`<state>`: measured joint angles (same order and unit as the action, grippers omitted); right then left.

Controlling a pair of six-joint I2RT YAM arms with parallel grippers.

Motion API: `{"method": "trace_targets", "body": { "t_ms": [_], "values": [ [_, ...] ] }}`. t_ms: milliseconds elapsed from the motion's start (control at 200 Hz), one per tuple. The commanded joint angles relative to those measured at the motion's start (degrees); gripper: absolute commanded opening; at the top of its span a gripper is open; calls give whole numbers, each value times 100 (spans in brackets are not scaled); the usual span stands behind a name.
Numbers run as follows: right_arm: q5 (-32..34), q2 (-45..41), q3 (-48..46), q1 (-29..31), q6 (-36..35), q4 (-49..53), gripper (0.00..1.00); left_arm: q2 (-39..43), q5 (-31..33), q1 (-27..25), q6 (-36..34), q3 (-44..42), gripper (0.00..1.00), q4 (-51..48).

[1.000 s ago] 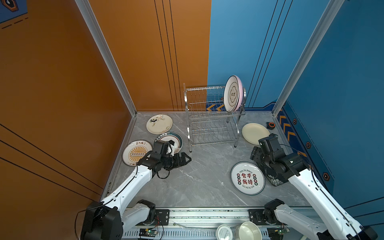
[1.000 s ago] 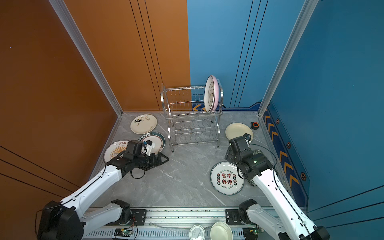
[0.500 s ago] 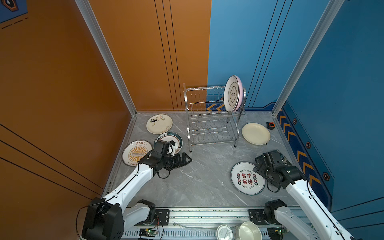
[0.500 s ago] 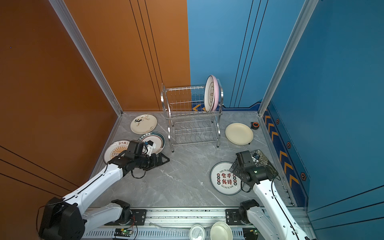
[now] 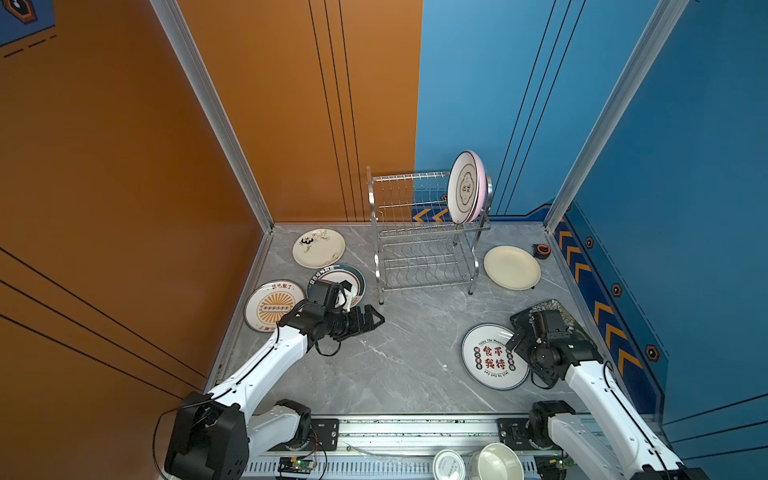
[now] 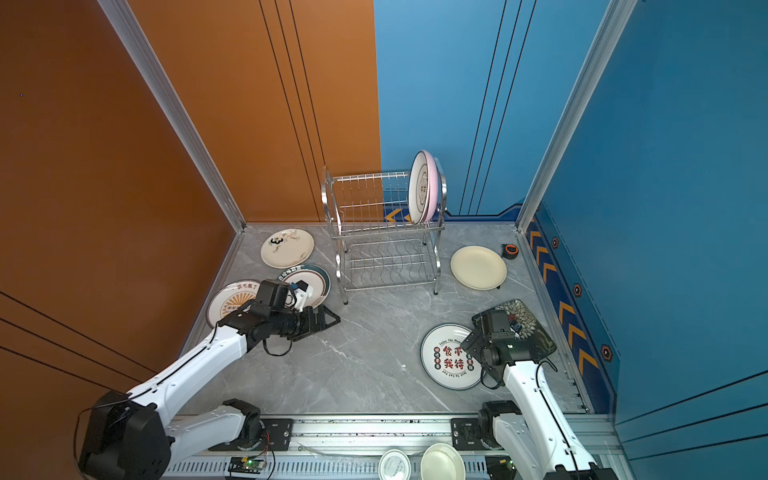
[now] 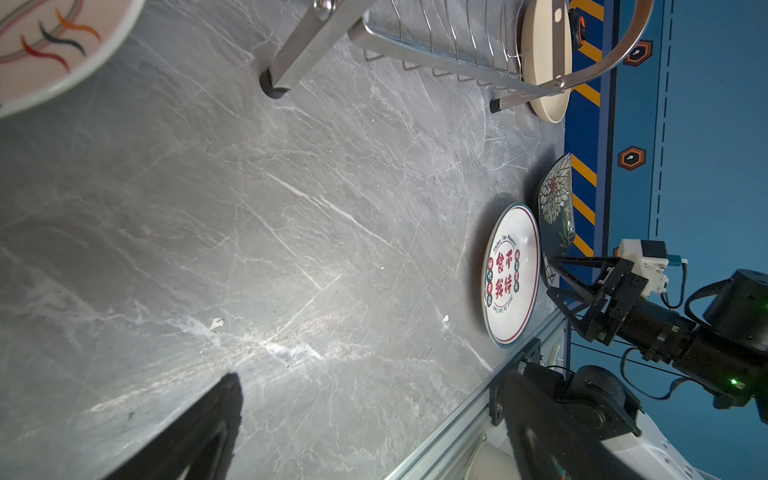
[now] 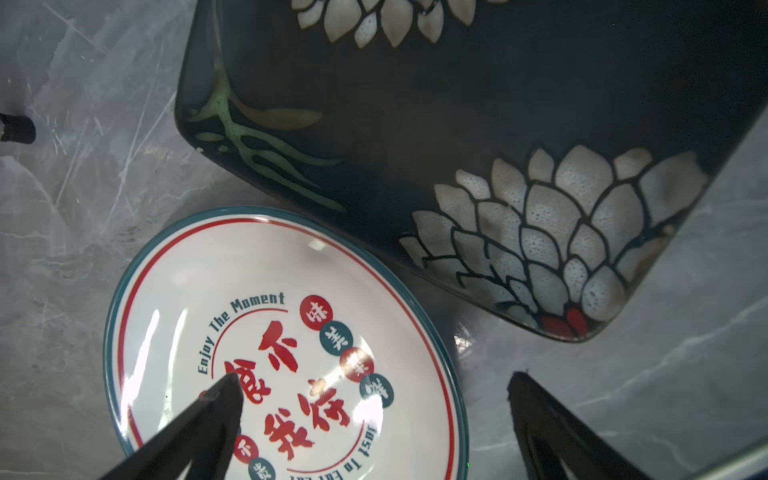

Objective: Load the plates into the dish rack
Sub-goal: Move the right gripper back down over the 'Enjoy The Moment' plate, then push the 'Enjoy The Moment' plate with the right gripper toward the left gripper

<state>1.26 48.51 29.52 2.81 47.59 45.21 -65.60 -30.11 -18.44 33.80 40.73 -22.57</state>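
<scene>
Right jaws gape empty astride the rim of the lettered plate (image 8: 270, 324) by the right edge of the tabletop (image 5: 395, 365) (likely to pinch it); left jaws likewise gape empty.

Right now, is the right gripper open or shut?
Open: right gripper, fingers wide apart above the Enjoy The Moment plate, gripping nothing.

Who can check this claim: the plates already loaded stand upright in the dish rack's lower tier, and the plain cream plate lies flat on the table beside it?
Wrong tier. In both top views the loaded plates stand upright in the upper tier of the dish rack. The plain cream plate does lie flat on the table beside it.
</scene>
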Motion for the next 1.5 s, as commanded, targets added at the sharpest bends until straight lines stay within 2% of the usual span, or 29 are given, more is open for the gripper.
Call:
{"method": "trace_targets", "body": {
  "t_ms": [0,651,951,1261,1381,1496],
  "values": [
    [-163,92,-128,-104,-127,-308,100,-32,-94,-30,-154,111,98,-100],
    [-844,967,-122,-5,-452,-1156,100,-109,-85,-11,-189,149,98,-99],
    [-1250,1472,51,596,-421,-1584,100,-190,-101,-4,-225,214,98,-99],
    [-1660,2107,394,1506,-379,-2033,100,-103,-68,-11,-198,146,98,-101],
    [-1855,2263,452,1425,-602,-1999,100,-85,-78,-5,-195,143,98,-100],
    [-2233,2263,348,977,-876,-1999,98,-67,-74,-11,-185,144,98,-100]
  ]
}}
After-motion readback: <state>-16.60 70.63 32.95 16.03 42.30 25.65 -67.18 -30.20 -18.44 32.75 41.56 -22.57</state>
